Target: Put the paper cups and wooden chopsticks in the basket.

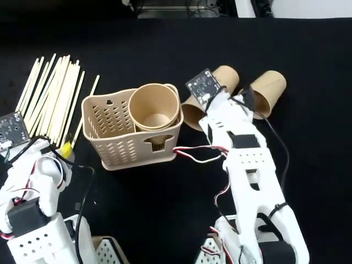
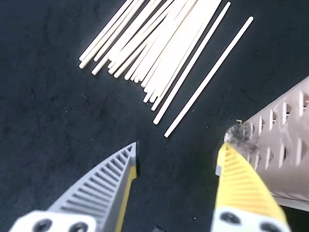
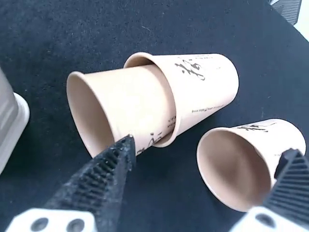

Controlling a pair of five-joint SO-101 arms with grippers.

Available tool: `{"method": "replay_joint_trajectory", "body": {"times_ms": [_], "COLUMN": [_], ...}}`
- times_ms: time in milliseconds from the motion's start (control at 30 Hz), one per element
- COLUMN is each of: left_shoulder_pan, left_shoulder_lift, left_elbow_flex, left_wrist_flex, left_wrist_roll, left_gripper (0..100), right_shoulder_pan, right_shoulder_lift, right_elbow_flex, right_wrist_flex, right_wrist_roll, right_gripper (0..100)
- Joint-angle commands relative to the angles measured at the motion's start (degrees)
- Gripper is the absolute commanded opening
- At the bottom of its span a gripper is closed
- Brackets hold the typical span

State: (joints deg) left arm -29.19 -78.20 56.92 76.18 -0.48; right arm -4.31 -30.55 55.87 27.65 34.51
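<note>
A beige slotted basket [image 1: 126, 146] stands left of centre with paper cups [image 1: 155, 105] stacked upright in one end. Wooden chopsticks [image 1: 52, 93] lie in a loose pile left of it. My left gripper [image 2: 181, 150] is open just short of the chopsticks' [image 2: 159, 43] near ends, its yellow finger beside the basket wall [image 2: 285, 140]. Right of the basket, two nested cups [image 3: 145, 101] lie on their sides, and a single cup [image 3: 246, 159] lies beside them. My right gripper [image 3: 207, 150] hangs open above their mouths, holding nothing.
The table is covered in black cloth. The right arm's body [image 1: 247, 165] stretches from the front edge toward the lying cups [image 1: 228, 77], with loose wires [image 1: 195, 154] beside the basket. Open cloth lies behind the basket.
</note>
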Motion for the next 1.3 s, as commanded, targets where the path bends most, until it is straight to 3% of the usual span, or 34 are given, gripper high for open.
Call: {"method": "replay_joint_trajectory", "body": {"times_ms": [0, 233, 433, 567, 800, 1000, 1267], "left_shoulder_pan": [-0.6, -0.6, -0.7, -0.6, -0.6, -0.7, -0.6], "left_shoulder_lift": [-0.4, -0.4, -0.4, -0.4, -0.4, -0.4, -0.4], "left_elbow_flex": [-0.2, -0.1, -0.1, -0.1, -0.1, -0.1, -0.1], "left_wrist_flex": [-1.1, -1.1, -1.1, -1.1, -1.1, -1.1, -1.2], "left_wrist_roll": [0.0, 0.0, 0.0, 0.0, 0.0, 0.0, 0.0], "left_gripper": [26, 26, 26, 26, 26, 26, 26], "right_shoulder_pan": [-0.5, -3.2, -10.0, -8.1, -3.0, -1.0, 2.6], "right_shoulder_lift": [0.1, -7.0, -19.9, -20.7, -8.8, 7.9, 19.7], "right_elbow_flex": [-1.2, 0.2, 8.3, 11.0, 10.2, 0.0, -11.6], "right_wrist_flex": [-0.4, 9.1, 12.1, 9.0, -5.1, -7.3, -7.6], "right_wrist_roll": [-0.2, -0.1, 1.7, 3.8, 6.7, 5.2, 6.7], "right_gripper": [44.5, 44.5, 44.6, 44.9, 45.9, 58.9, 49.9]}}
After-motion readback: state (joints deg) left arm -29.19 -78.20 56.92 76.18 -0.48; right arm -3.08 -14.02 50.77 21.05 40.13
